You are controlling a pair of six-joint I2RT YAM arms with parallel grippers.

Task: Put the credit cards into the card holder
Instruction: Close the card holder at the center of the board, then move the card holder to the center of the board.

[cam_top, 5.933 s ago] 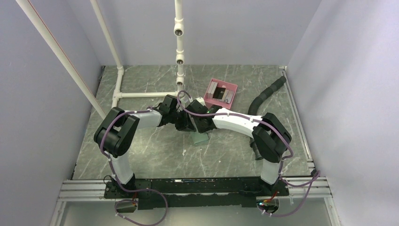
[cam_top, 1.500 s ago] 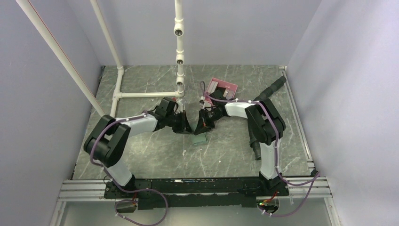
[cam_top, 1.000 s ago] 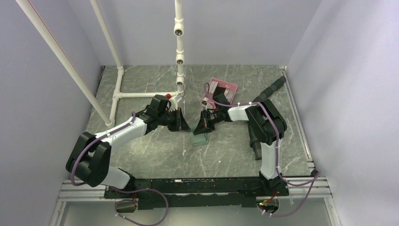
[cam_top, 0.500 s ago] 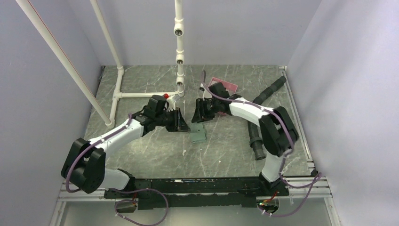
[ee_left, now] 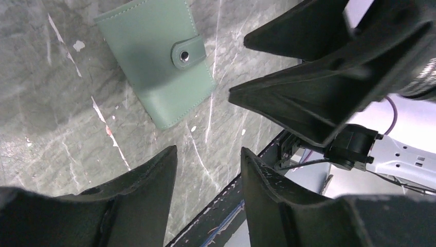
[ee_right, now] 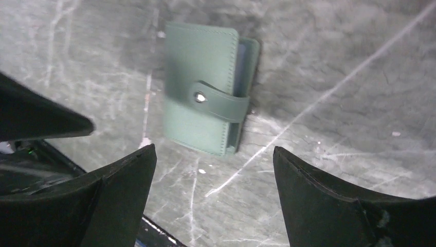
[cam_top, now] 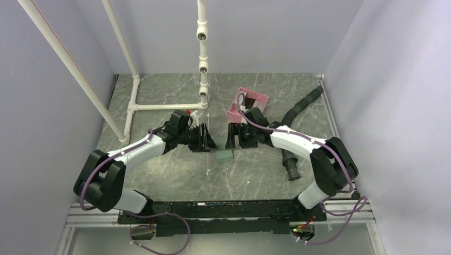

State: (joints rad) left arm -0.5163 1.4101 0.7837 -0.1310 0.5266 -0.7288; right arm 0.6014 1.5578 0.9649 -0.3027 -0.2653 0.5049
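Observation:
The card holder (cam_top: pixel 225 155) is a dull green wallet lying flat on the marble table, folded shut with its tab snapped; it shows from above in the left wrist view (ee_left: pixel 157 62) and the right wrist view (ee_right: pixel 203 116). My left gripper (cam_top: pixel 206 140) hovers just to its left and behind it, open (ee_left: pixel 208 152), with nothing between the fingers. My right gripper (cam_top: pixel 234 137) hangs just behind the holder, facing the left one, jaws wide open (ee_right: pixel 214 150) and empty. The credit cards are out of view.
A pink tray (cam_top: pixel 259 97) stands behind the right gripper, partly hidden by that arm. A black ribbed hose (cam_top: pixel 300 108) runs along the right side of the table. A white pipe frame (cam_top: pixel 165 107) stands at the back left.
Both grippers have opened. The right arm has moved only slightly, staying near the holder. The left gripper has risen and shifted a little sideways. The holder lies slightly shifted.

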